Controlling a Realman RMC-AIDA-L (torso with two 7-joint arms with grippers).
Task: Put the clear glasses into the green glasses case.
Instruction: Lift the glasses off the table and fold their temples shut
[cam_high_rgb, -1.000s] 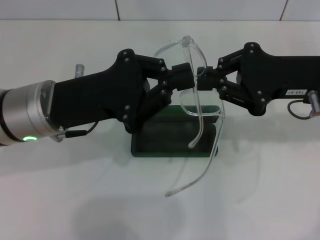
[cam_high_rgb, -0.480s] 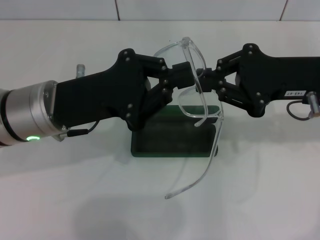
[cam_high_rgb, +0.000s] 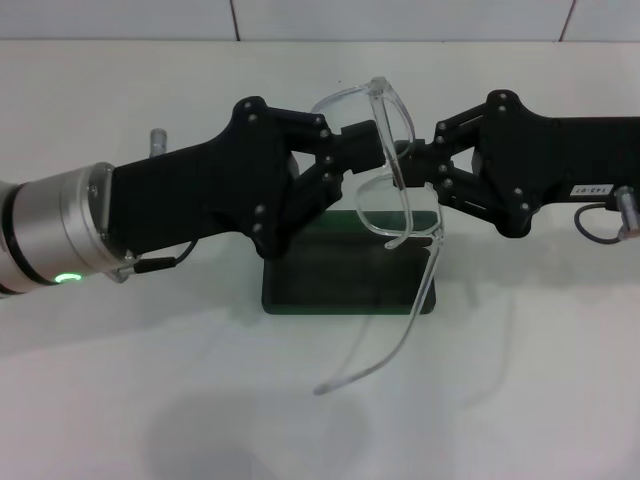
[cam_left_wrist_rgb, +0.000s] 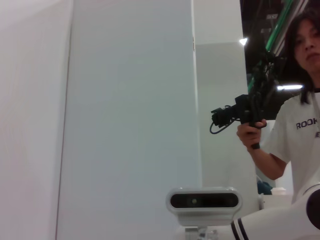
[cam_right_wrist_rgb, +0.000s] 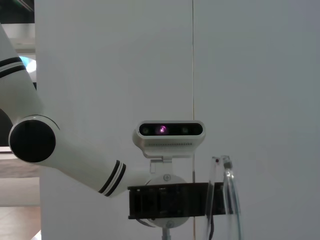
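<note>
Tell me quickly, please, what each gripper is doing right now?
Left gripper: shut on the clear glasses, above the green glasses case.
Right gripper: shut on the clear glasses too.

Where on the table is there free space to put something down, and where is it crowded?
Bare table lies near the robot, below the left gripper, and right of the green glasses case. Crowded: above the case, where the right gripper also meets the clear glasses.
</note>
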